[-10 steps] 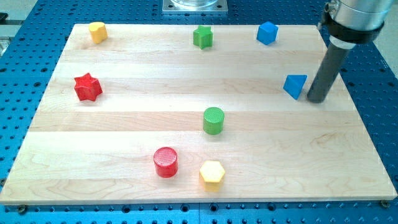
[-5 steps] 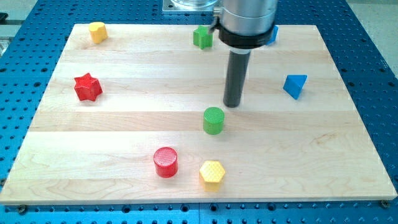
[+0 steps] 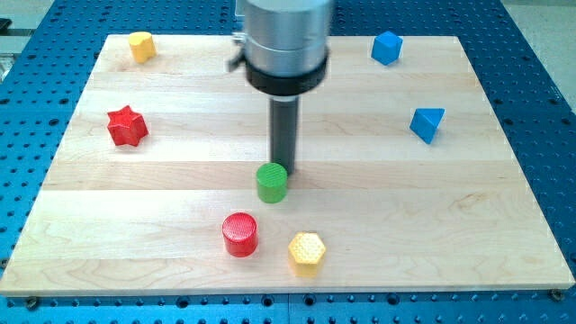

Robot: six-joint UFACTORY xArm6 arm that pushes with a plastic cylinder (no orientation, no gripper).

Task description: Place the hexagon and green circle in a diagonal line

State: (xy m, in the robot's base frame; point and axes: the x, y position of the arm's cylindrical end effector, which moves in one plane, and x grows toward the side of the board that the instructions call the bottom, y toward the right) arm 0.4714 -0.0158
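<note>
The green circle [image 3: 271,183] stands on the wooden board [image 3: 468,207] a little below its middle. The yellow hexagon [image 3: 306,252] lies near the view's bottom, down and to the right of the green circle. My tip [image 3: 284,171] is just above and to the right of the green circle, touching or nearly touching its upper right edge. The rod and the arm's body rise toward the view's top and hide the green star seen earlier.
A red circle [image 3: 239,234] stands left of the hexagon. A red star [image 3: 127,126] lies at the left, a yellow block [image 3: 139,43] at top left, a blue cube [image 3: 386,47] at top right, and a blue triangle [image 3: 427,124] at the right.
My tip has swept from the right side of the board leftward to the green circle. The green circle has slid down and to the left. The other blocks stay put.
</note>
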